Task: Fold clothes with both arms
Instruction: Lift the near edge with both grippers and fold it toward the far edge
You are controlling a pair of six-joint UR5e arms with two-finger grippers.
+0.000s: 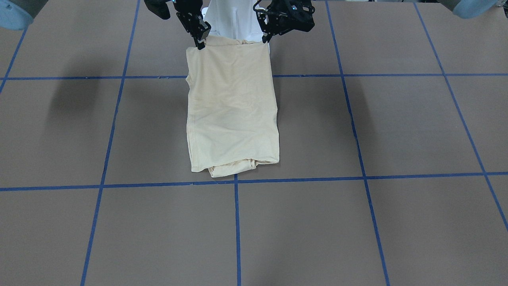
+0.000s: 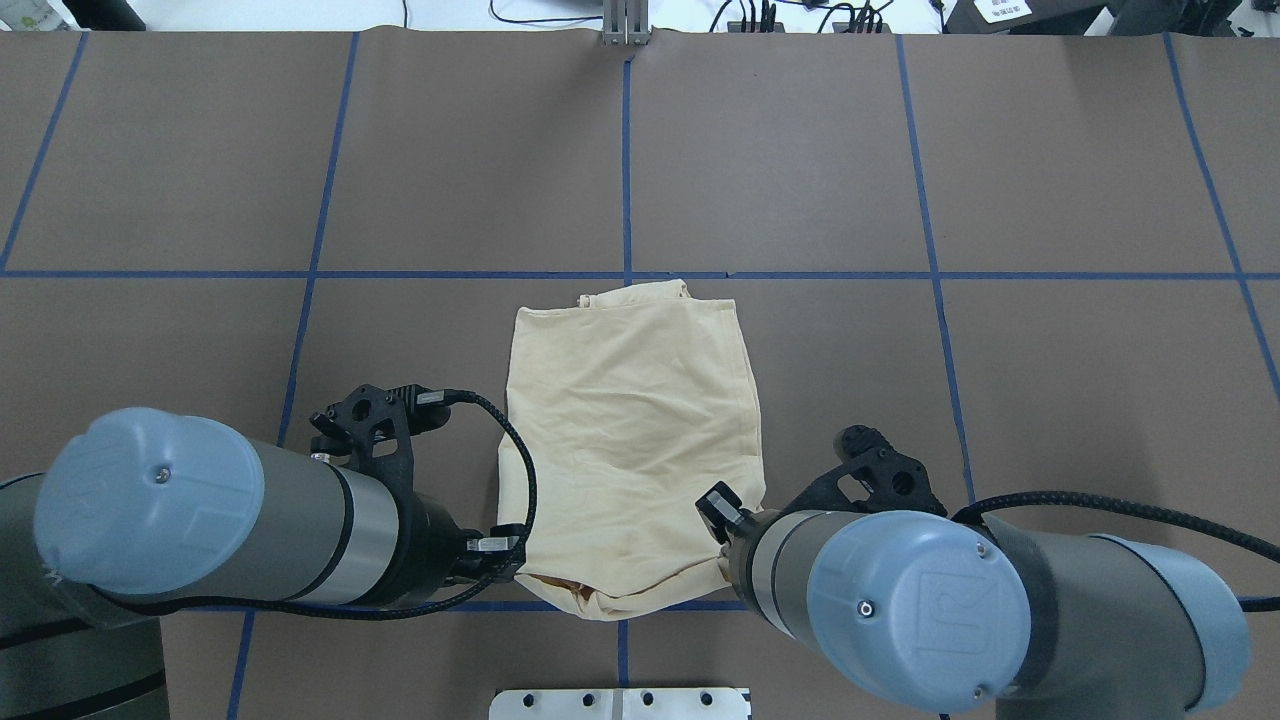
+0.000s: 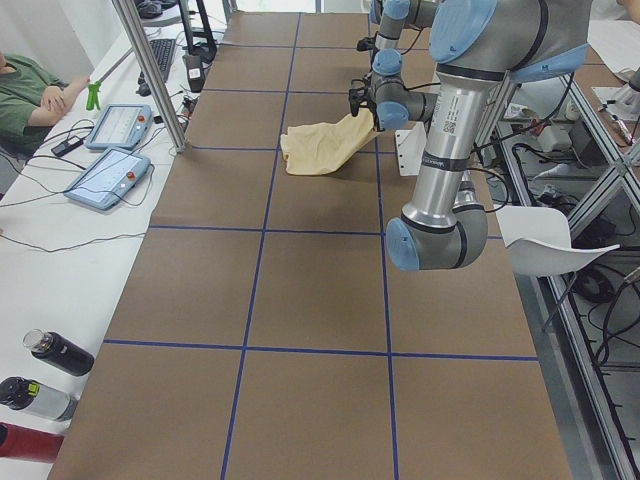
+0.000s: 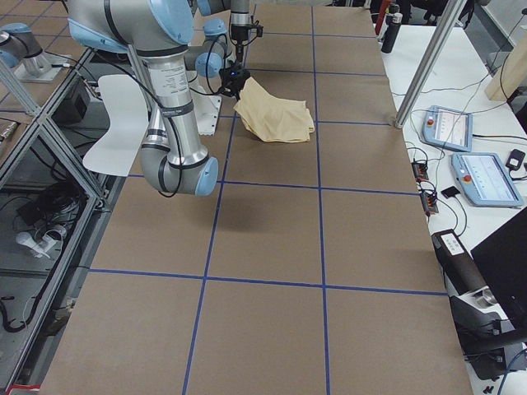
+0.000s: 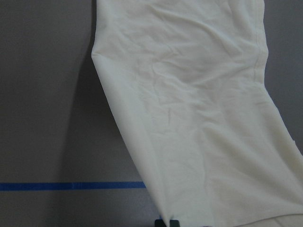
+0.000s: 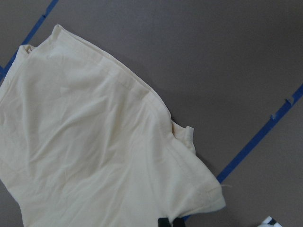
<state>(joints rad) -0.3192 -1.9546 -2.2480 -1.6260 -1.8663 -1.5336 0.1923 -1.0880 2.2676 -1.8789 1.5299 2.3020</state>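
1. Brown tabletop (image 1: 397, 238), cut into squares by blue tape lines (image 1: 237, 230).
2. On the white side tabletop (image 3: 40, 290): near teach pendant (image 3: 107, 178), far teach pendant (image 3: 122, 125), dark bottle (image 3: 58, 353) standing at the near end.
3. Upright metal post (image 3: 150, 75) beside them.
4. Seated person in green (image 3: 25, 90), far left.

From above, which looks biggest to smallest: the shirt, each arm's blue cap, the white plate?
1. T-shirt.
2. Left arm's blue cap and right arm's blue cap: alike, and nearer the camera.
3. White plate, partly cut off.
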